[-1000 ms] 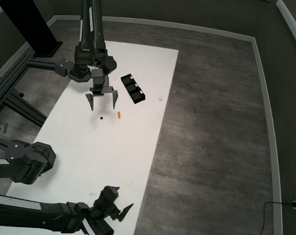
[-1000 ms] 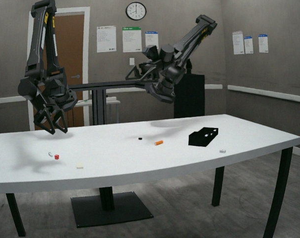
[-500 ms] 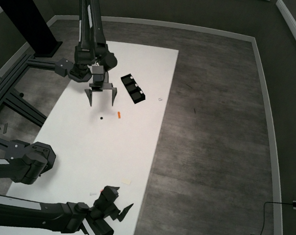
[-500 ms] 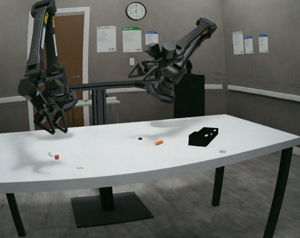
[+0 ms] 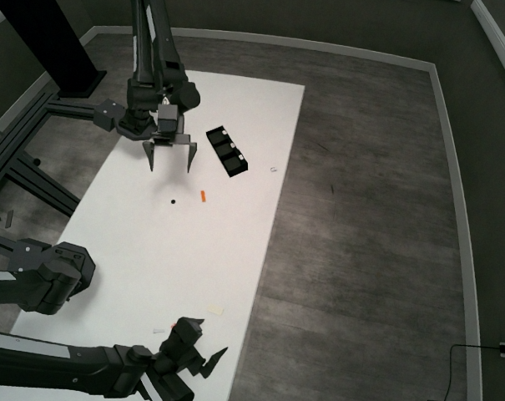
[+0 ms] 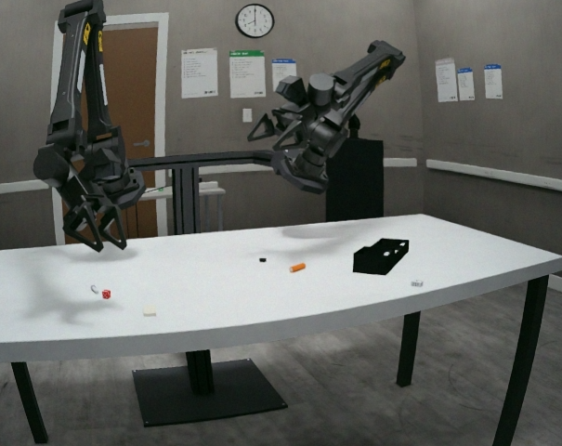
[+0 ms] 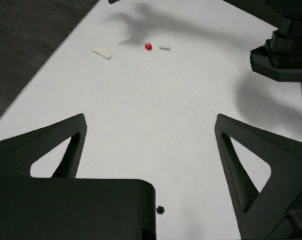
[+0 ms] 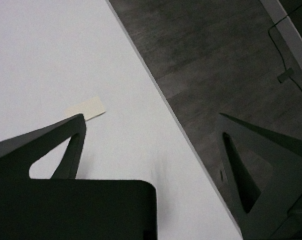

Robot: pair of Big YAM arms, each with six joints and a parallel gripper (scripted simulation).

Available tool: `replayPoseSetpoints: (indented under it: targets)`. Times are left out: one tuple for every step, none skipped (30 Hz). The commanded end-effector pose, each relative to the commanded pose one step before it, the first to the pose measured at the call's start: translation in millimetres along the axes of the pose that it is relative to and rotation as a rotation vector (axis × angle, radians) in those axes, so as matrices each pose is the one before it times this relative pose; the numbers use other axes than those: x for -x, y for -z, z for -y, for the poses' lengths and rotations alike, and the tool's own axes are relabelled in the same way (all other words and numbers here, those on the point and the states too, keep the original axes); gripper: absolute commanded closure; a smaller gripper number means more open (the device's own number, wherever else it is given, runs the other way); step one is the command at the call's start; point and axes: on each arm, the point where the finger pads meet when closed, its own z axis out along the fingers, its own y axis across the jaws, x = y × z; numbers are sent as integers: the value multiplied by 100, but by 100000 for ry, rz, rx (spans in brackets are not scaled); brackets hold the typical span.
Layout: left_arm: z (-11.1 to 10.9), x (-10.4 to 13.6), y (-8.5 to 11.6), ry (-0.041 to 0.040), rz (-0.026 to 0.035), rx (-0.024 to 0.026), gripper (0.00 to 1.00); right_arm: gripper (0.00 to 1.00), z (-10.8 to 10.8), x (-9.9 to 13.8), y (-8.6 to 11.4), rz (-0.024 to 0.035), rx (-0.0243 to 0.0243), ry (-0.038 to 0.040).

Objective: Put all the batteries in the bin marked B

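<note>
An orange cylindrical battery (image 5: 203, 196) (image 6: 297, 268) lies on the table, outside the bins. The black three-compartment bin block (image 5: 244, 166) (image 6: 367, 261) stands beyond it. Each compartment has a white tag, but the letters are too small to read. The compartments look empty in the top view. My left gripper (image 5: 170, 171) (image 6: 261, 144) (image 7: 150, 120) is open and empty, high above the table near the bins and battery. My right gripper (image 5: 215, 333) (image 6: 111, 249) (image 8: 150, 120) is open and empty above the table's other end.
A small black piece (image 5: 173, 201) (image 6: 262, 259) (image 7: 160, 210) lies near the battery. A clear-grey piece (image 5: 273, 170) (image 6: 416, 282) lies near the edge beyond the bins. A red die (image 6: 106, 294) (image 7: 148, 46), a thin grey piece (image 5: 159, 331) (image 7: 164, 48) and a cream block (image 5: 215, 309) (image 8: 93, 107) lie near my right gripper.
</note>
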Motion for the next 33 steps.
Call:
replayPoseSetpoints:
  targets:
    - [-1022,2315,1049,1483,1492,277,0,0,281,170,99,240,-593,438]
    - [98,-81,239,419,-673,-397,0,0,0,0,0,0,0,0]
    - [101,-85,242,420,-676,-397,0,0,0,0,0,0,0,0]
    - [104,-89,244,422,-680,-396,0,0,0,0,0,0,0,0]
    - [106,-94,247,423,-683,-395,0,0,0,0,0,0,0,0]
    - [109,-98,250,424,-685,-394,0,0,0,0,0,0,0,0]
    - [112,-103,252,425,-688,-393,0,0,0,0,0,0,0,0]
    - [114,-108,254,426,-690,-392,0,0,0,0,0,0,0,0]
    - [117,-112,256,426,-692,-390,0,0,0,0,0,0,0,0]
    - [119,-117,258,427,-693,-389,0,0,0,0,0,0,0,0]
    - [121,-122,259,427,-695,-387,0,0,0,0,0,0,0,0]
    - [124,-127,261,427,-696,-385,0,0,0,0,0,0,0,0]
    - [126,-131,262,427,-696,-383,0,0,0,0,0,0,0,0]
    - [128,-136,263,427,-697,-380,0,0,0,0,0,0,0,0]
    - [0,0,0,0,0,0,0,0,0,0,0,0,0,0]
    - [0,0,0,0,0,0,0,0,0,0,0,0,0,0]
    - [130,-141,264,427,-697,-378,0,0,0,0,0,0,0,0]
    - [132,-146,264,426,-697,-375,0,0,0,0,0,0,0,0]
    - [134,-150,265,425,-697,-373,0,0,0,0,0,0,0,0]
    - [136,-155,265,425,-696,-370,0,0,0,0,0,0,0,0]
    - [138,-160,265,424,-695,-367,0,0,0,0,0,0,0,0]
    - [139,-164,264,422,-694,-364,0,0,0,0,0,0,0,0]
    - [141,-169,264,421,-693,-361,0,0,0,0,0,0,0,0]
    - [142,-173,263,420,-691,-357,0,0,0,0,0,0,0,0]
    - [144,-177,262,418,-689,-354,0,0,0,0,0,0,0,0]
    - [145,-181,261,416,-687,-350,0,0,0,0,0,0,0,0]
    - [146,-186,260,414,-684,-347,0,0,0,0,0,0,0,0]
    - [147,-190,258,412,-682,-343,0,0,0,0,0,0,0,0]
    - [148,-193,257,410,-678,-339,0,0,0,0,0,0,0,0]
    - [148,-197,255,407,-675,-335,0,0,0,0,0,0,0,0]
    - [149,-201,253,404,-671,-331,0,0,0,0,0,0,0,0]
    - [0,0,0,0,0,0,0,0,0,0,0,0,0,0]
    - [0,0,0,0,0,0,0,0,0,0,0,0,0,0]
